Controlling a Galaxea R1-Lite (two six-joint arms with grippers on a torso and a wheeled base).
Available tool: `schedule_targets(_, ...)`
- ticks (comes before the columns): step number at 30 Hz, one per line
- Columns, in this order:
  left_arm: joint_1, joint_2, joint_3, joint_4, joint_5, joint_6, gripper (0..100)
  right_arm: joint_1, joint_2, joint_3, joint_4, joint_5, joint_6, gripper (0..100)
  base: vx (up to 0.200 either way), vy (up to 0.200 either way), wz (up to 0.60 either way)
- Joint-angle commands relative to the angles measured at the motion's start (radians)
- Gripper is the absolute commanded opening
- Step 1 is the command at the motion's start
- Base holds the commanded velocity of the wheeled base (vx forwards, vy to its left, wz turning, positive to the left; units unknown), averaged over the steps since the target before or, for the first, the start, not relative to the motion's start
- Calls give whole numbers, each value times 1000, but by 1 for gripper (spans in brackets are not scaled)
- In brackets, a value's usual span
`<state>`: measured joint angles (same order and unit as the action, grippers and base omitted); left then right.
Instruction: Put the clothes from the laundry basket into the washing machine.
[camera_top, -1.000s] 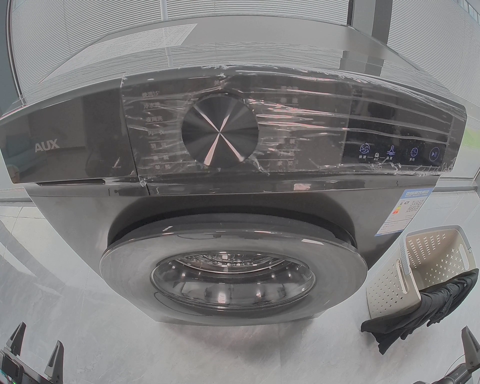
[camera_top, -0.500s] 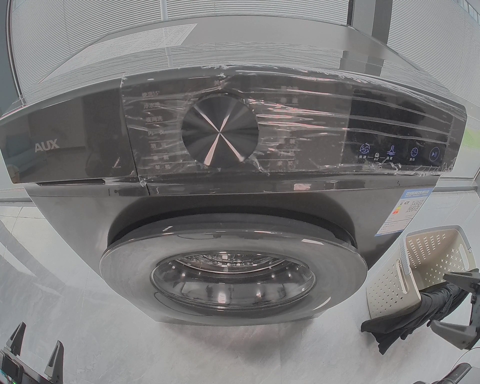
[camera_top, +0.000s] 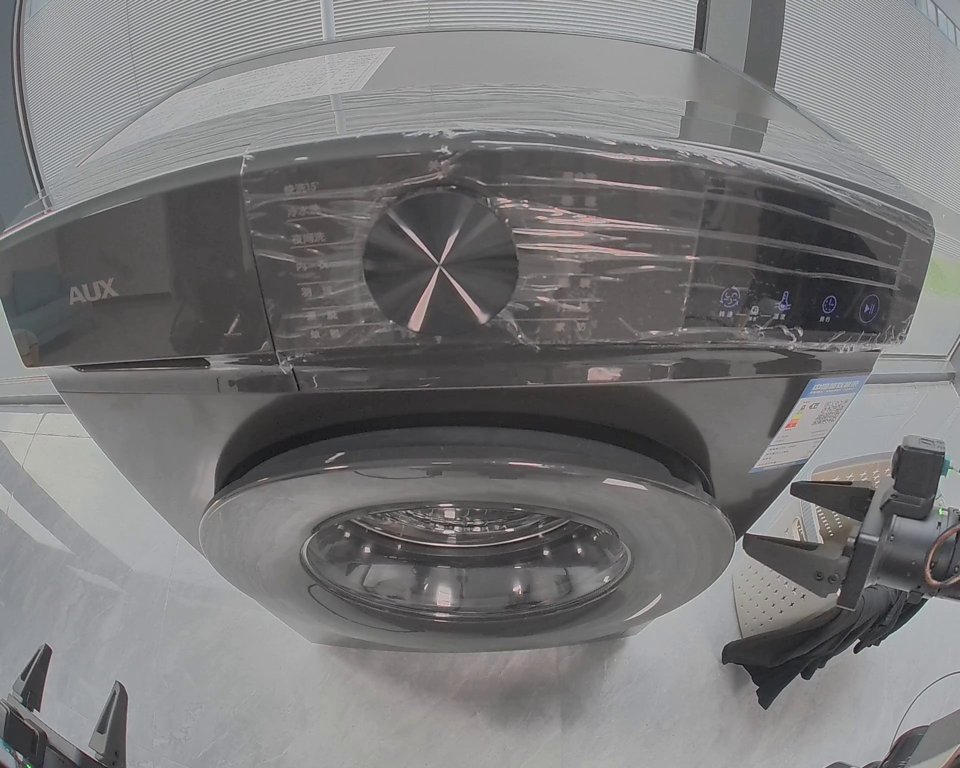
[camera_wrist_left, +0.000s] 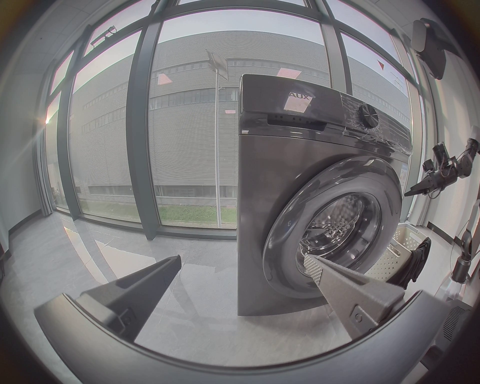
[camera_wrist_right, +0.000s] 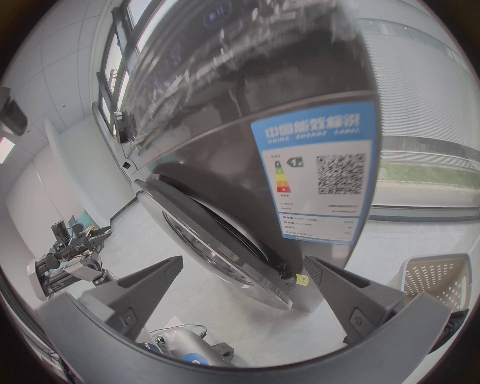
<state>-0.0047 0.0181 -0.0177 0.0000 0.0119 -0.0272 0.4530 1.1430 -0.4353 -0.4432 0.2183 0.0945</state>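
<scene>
Two fingers (camera_top: 805, 562) of the right gripper (camera_top: 772, 516) stand spread wide apart with nothing between them. Their tips are aimed toward the robot's left, at the right-hand edge of the round door (camera_top: 465, 540). In the right wrist view that edge and the dark seam behind it sit between the fingers. I therefore judge the step in hand to be opening the door rather than picking up laundry (it is shut, and nothing can go in until it swings out). The relation that matters is that the door's rim lies just off the fingertips, toward the robot's left and a little lower, near but not touching. I cannot tell from these views where a handle or recess sits, nor which side is hinged.

Beneath and beyond the gripper, the laundry basket (camera_top: 768, 600) stands on the floor (camera_top: 300, 690) just beside the right front corner of the washing machine (camera_top: 140, 450), under the energy label (camera_top: 812, 420). A dark garment (camera_top: 790, 655) hangs over the basket's near rim and spills onto the floor. Its long axis runs from the rim down toward the robot's left. The right arm is much the nearer to it. The left gripper (camera_top: 80, 670), likewise open and empty, is low at the robot's far left, well apart from both door and basket.

Counted, there are one washing machine, one door, one basket and two grippers. There is one dark garment as far as the folds allow, though whether it is a single piece or several I cannot tell.
</scene>
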Motion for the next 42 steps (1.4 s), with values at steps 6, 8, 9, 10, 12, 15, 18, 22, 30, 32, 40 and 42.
schedule_targets(6, 0, -18, 15, 0, 0, 0, 100, 44, 127, -25, -11, -37, 50, 100, 0, 0, 0)
schedule_targets(8, 0, -18, 15, 0, 0, 0, 100, 52, 146, -25, -37, -45, 96, 100, 0, 0, 0)
schedule_targets(9, 0, -18, 15, 0, -1, 0, 100, 64, 150, -23, -48, -48, 120, 100, 0, 0, 0)
schedule_targets(10, 0, -18, 15, 0, 0, 0, 100, 79, 150, -20, -55, -54, 137, 100, 0, 0, 0)
schedule_targets(12, 0, -18, 15, 0, 0, 0, 100, 105, 150, -17, -58, -77, 157, 100, 0, 0, 0)
schedule_targets(15, 0, -18, 15, 0, 0, 0, 100, 138, 164, -17, -58, -102, 163, 100, 0, 0, 0)
schedule_targets(18, 0, -18, 15, 0, -1, 0, 100, 141, 185, -17, -60, -103, 165, 100, 0, 0, 0)
schedule_targets(22, 0, -18, 15, 0, 0, 0, 100, 151, 196, -14, -58, -100, 165, 100, 0, 0, 0)
schedule_targets(30, 0, -18, 15, 0, -1, 1, 100, 153, 89, 96, -55, -85, 153, 100, 0, 0, 0)
schedule_targets(32, 0, -18, 15, 0, -1, 1, 100, 150, 57, 124, -51, -60, 153, 100, 0, 0, 0)
schedule_targets(40, 0, -18, 15, 0, 0, 1, 100, 110, 121, 66, -60, -51, 131, 100, -100, 0, 0)
schedule_targets(42, 0, -18, 15, 0, 0, 1, 100, 110, 147, 46, -60, -51, 129, 100, -200, 0, 0)
